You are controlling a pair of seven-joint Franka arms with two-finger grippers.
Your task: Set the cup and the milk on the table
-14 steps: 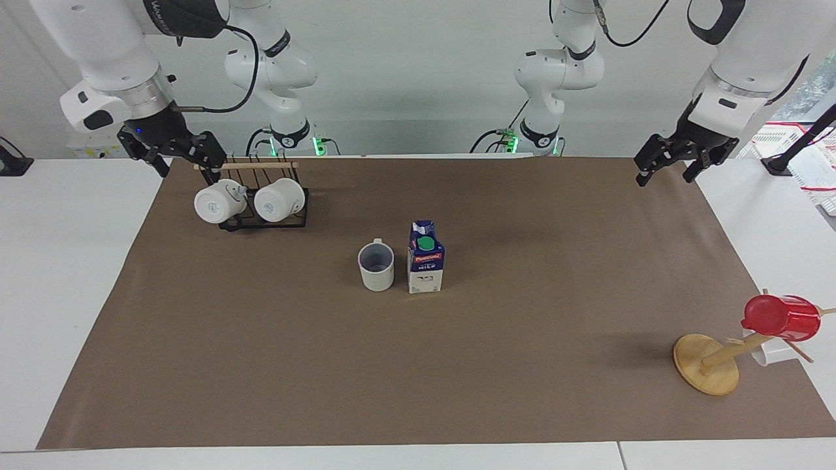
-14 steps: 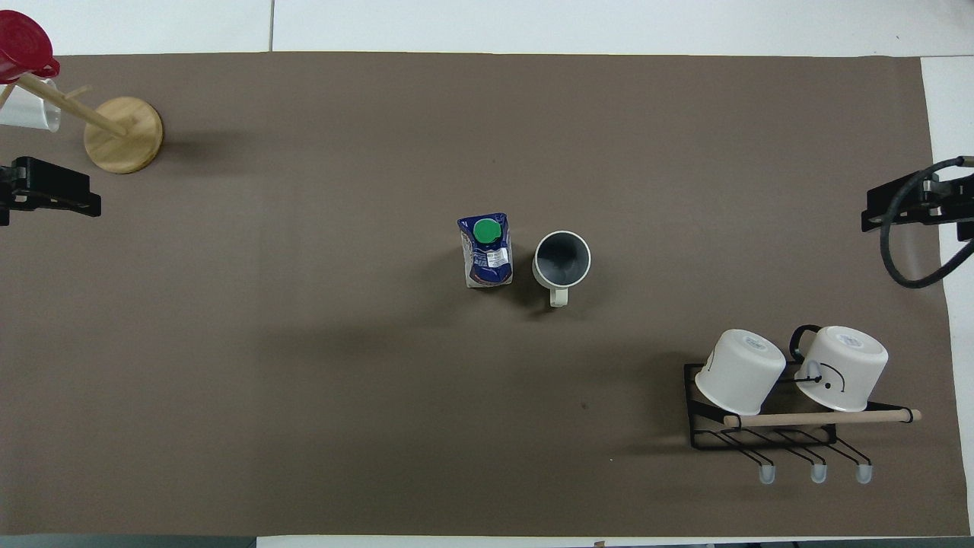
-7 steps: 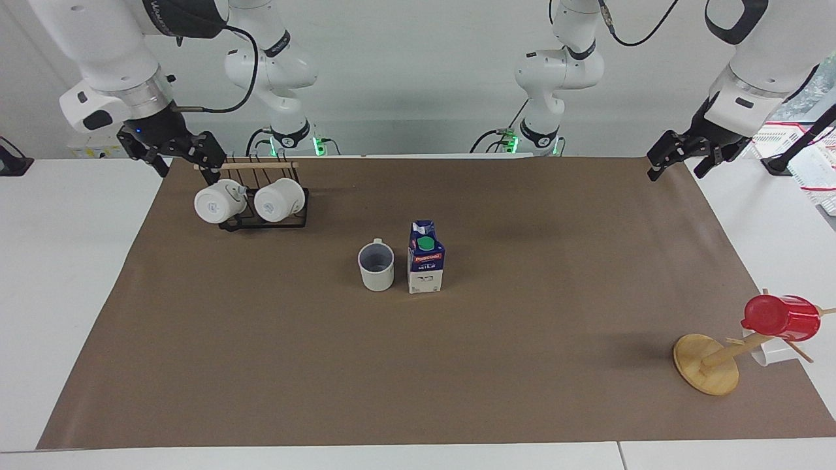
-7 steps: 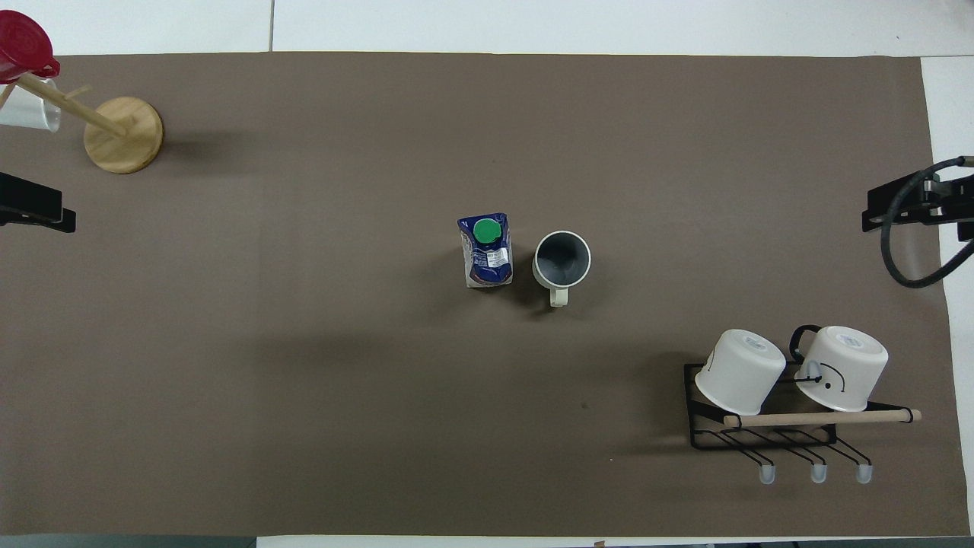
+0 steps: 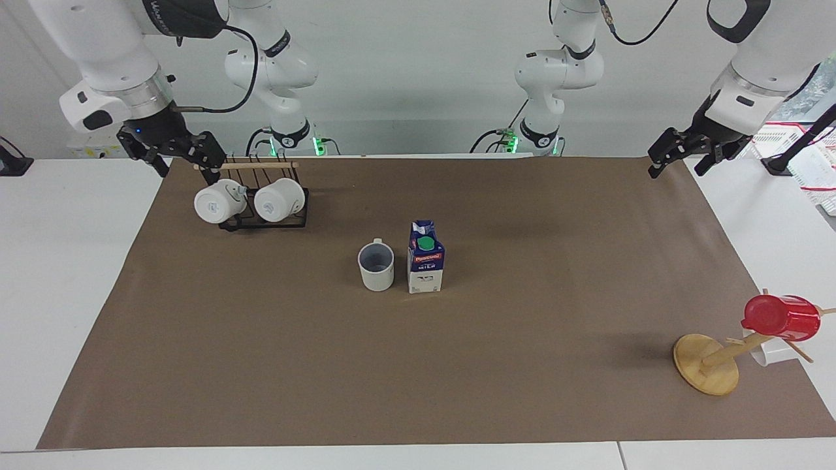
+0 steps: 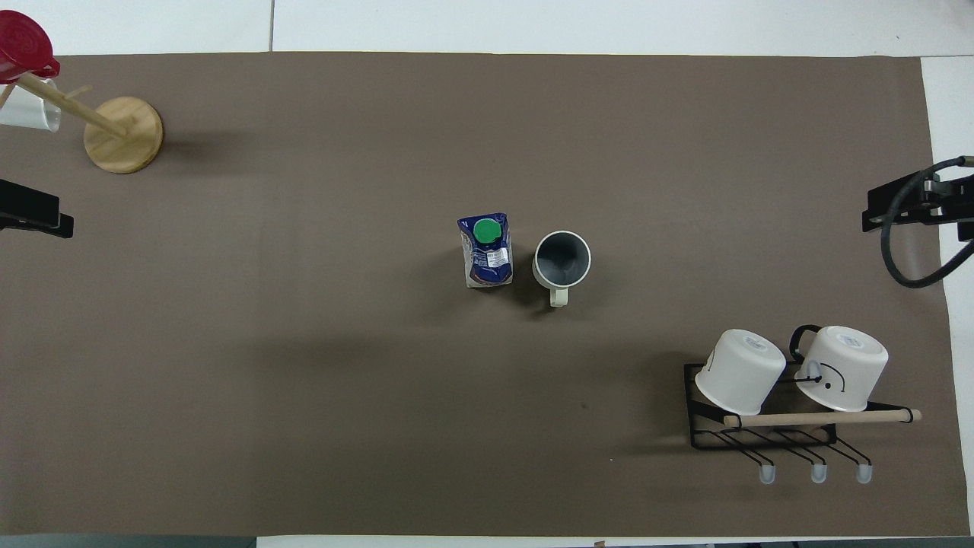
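Looking mid-desk point(image 5: 65, 274), you see the cup point(image 5: 376, 266) and milk point(image 5: 426, 258) upright, just beside each other, well apart from both sets of fingers. Your left fingers point(image 5: 676, 158) and right fingers point(image 5: 185, 160) hang released, grasping nothing, over the sheet's side edges.

Cup point(image 6: 561, 259) upright just beside milk point(image 6: 485, 250), mid-sheet point(image 6: 304, 342).

A plain pale grey-white wall point(image 5: 418, 78) runs along the robots' end of the room. In front of it stand white tabletops point(image 5: 65, 274) pushed together, their seams showing at the edge. Even, soft light falls from above, leaving faint shadows on the brown sheet point(image 5: 522, 365)
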